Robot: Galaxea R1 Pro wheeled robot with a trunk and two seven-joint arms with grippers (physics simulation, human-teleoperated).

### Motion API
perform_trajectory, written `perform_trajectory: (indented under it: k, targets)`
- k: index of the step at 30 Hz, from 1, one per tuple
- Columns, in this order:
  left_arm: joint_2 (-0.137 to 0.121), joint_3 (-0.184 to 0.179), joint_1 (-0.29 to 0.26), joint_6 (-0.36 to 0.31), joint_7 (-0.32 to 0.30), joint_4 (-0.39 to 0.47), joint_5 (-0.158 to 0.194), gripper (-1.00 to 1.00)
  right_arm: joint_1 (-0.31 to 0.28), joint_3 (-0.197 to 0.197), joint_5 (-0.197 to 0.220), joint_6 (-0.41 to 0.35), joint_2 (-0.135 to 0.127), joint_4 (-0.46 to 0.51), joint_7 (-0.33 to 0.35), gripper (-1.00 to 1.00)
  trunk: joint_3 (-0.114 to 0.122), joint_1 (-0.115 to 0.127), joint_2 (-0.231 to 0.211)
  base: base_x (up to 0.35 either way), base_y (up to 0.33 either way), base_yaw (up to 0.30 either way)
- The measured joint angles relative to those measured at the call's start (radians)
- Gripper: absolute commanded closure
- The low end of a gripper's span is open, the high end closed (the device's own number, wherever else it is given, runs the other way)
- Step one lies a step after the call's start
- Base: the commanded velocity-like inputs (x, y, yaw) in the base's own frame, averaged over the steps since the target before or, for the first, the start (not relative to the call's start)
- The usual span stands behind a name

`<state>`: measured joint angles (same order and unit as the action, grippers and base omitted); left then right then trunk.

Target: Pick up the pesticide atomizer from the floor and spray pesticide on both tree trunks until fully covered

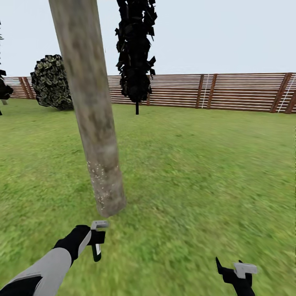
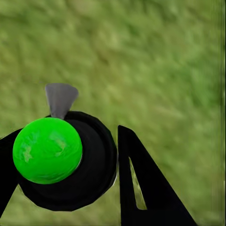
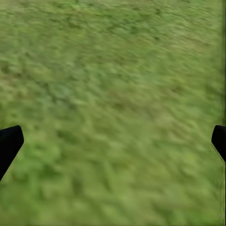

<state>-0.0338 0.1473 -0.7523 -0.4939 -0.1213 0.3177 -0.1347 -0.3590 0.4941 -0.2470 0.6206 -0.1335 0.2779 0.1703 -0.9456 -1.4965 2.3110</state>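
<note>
Green lawn (image 1: 197, 164) is stretching back to a brown slatted fence (image 1: 238, 91), with a round dark bush (image 1: 51, 82) and a thin dark tree (image 1: 135, 49) standing before it. Nearest is looming the thick grey-brown tree trunk (image 1: 92, 111), leaning across the head view, its lower part already carrying pale specks of pesticide (image 1: 100, 174).

Just short of its base, the left gripper (image 1: 98, 237) is pinching the pesticide atomizer (image 1: 96, 251), which is hanging below the fingers, clear of the grass. From the left wrist, its bright green cap (image 2: 47, 149) and grey nozzle (image 2: 60, 98) are showing between the dark fingers (image 2: 141, 183). It is looking small, rigid and probably light; its smooth round body could twist, so a grip on the body just under the cap seems soundest.

The right gripper (image 1: 238, 273) is hovering spread and empty over grass, well apart from the trunk.
</note>
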Motion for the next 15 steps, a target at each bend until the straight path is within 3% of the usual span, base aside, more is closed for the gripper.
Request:
perform_trajectory:
  k: [5,8,15]
  targets:
    - [-0.001,0.001,0.0,0.0,0.002,0.001,-0.003,1.0,0.0,0.0,0.0,0.001,0.0,0.0,0.0,-1.0,0.0,0.0,0.0,0.0,-0.273,0.041]
    - [-0.002,0.001,0.0,0.001,0.005,0.001,-0.004,1.0,0.0,0.0,0.0,0.001,0.0,0.0,-0.001,-1.0,0.0,0.0,0.0,0.0,-0.273,0.217]
    - [0.0,0.026,0.0,0.002,0.078,0.0,0.002,1.0,0.0,0.0,0.0,0.001,0.0,-0.002,-0.001,-1.0,0.0,0.0,0.0,0.001,-0.273,0.272]
